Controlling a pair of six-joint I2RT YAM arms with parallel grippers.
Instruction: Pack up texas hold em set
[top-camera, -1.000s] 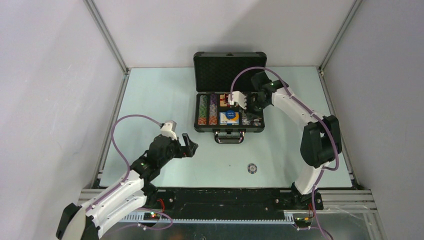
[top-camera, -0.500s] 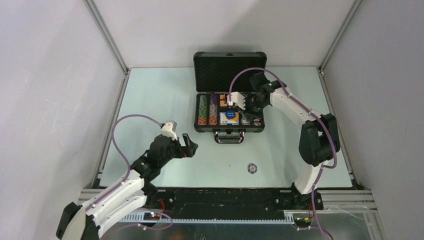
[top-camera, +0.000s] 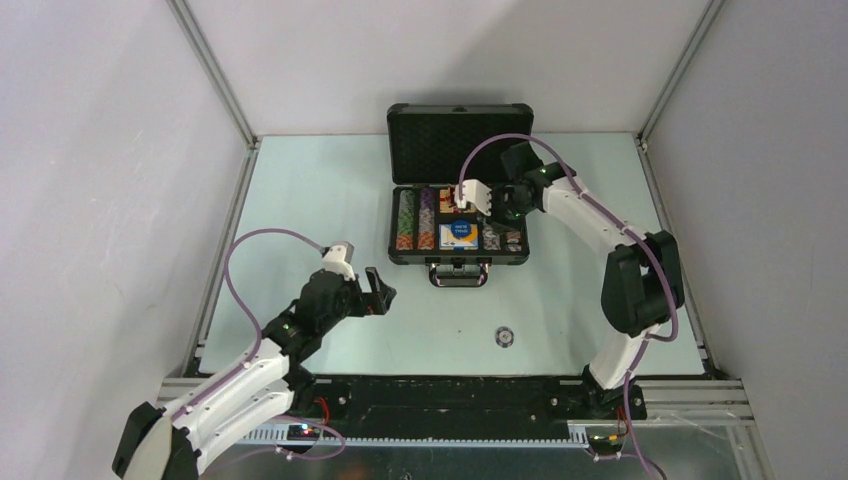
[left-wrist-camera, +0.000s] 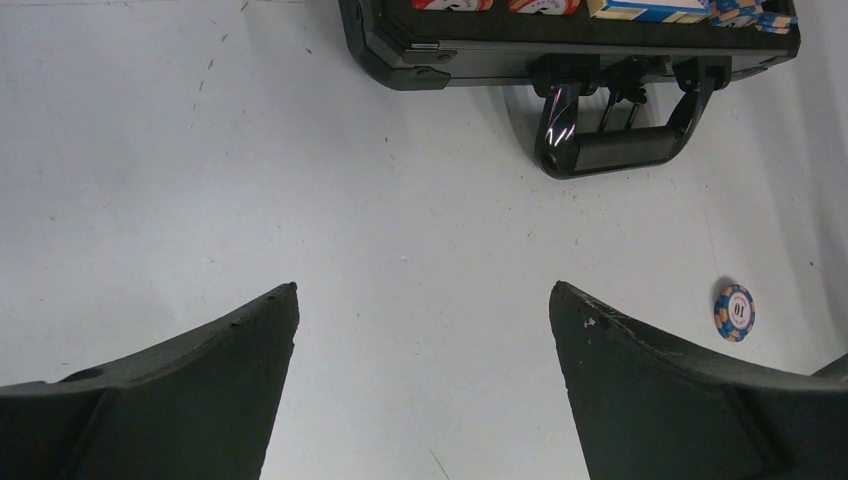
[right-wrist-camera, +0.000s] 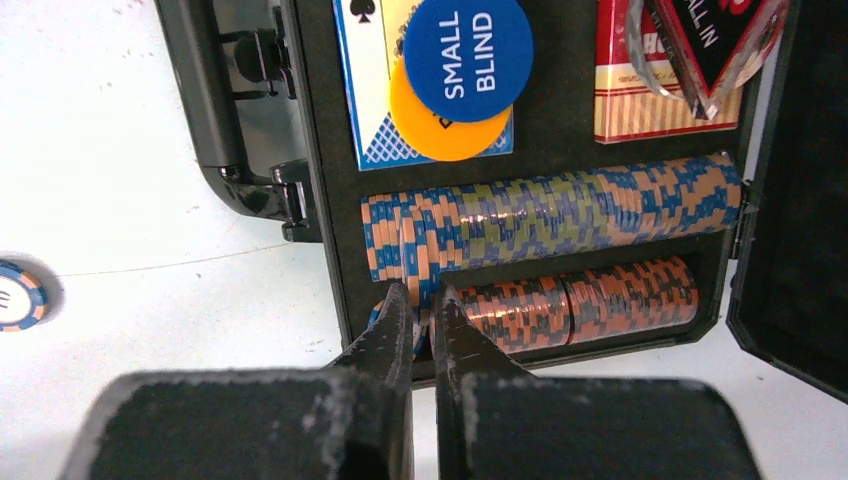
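Observation:
The dark briefcase (top-camera: 458, 258) lies open at the back of the table, lid (top-camera: 460, 140) upright. Inside it, a row of blue-and-orange poker chips (right-wrist-camera: 560, 215) sits beside a row of orange-and-black ones (right-wrist-camera: 600, 295). A blue button (right-wrist-camera: 468, 45) and an orange button (right-wrist-camera: 440, 130) rest on a blue card box. A red card box (right-wrist-camera: 650, 100) carries the dark triangular marker (right-wrist-camera: 715, 40). My right gripper (right-wrist-camera: 423, 292) hangs over the case's right end (top-camera: 505, 212), shut on a blue-and-orange chip (right-wrist-camera: 424, 320) held edge-on. My left gripper (left-wrist-camera: 425, 300) is open above bare table (top-camera: 380, 290).
A single blue-and-orange chip (top-camera: 505, 337) lies loose on the table in front of the case, also in the left wrist view (left-wrist-camera: 734, 312). The case handle (left-wrist-camera: 620, 150) sticks out toward me. Grey walls and metal rails enclose the table.
The right gripper has drawn back slightly toward the lid, uncovering the right-hand chip rows in the top view. The left arm has not moved.

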